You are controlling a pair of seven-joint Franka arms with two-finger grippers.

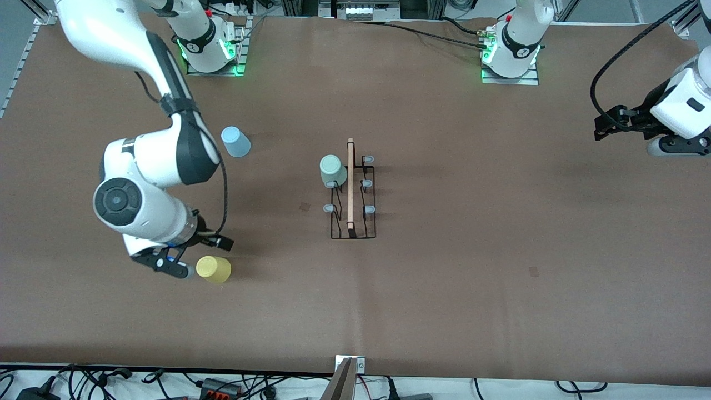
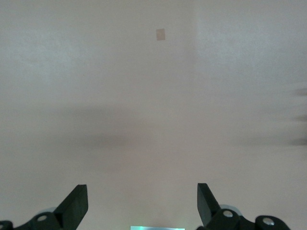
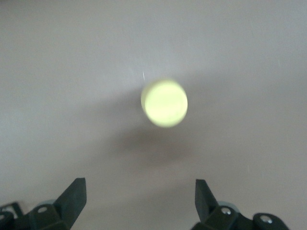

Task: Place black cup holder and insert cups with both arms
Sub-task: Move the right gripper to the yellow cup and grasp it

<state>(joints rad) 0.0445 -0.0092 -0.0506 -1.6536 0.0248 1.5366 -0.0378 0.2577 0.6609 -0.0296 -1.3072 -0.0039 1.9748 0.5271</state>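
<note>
The black cup holder stands mid-table, its wooden rod on top. A pale green cup sits on one of its pegs on the side toward the right arm's end. The light blue cup stands on the table toward the right arm's end. The yellow cup stands upright nearer the front camera. My right gripper hovers above it and apart from it, open and empty. In the right wrist view the gripper faces the cup's round end. My left gripper waits at the left arm's end, open and empty.
The table is covered by a brown mat. A small dark square mark lies on it toward the left arm's end and also shows in the left wrist view. Cables run along the table's front edge.
</note>
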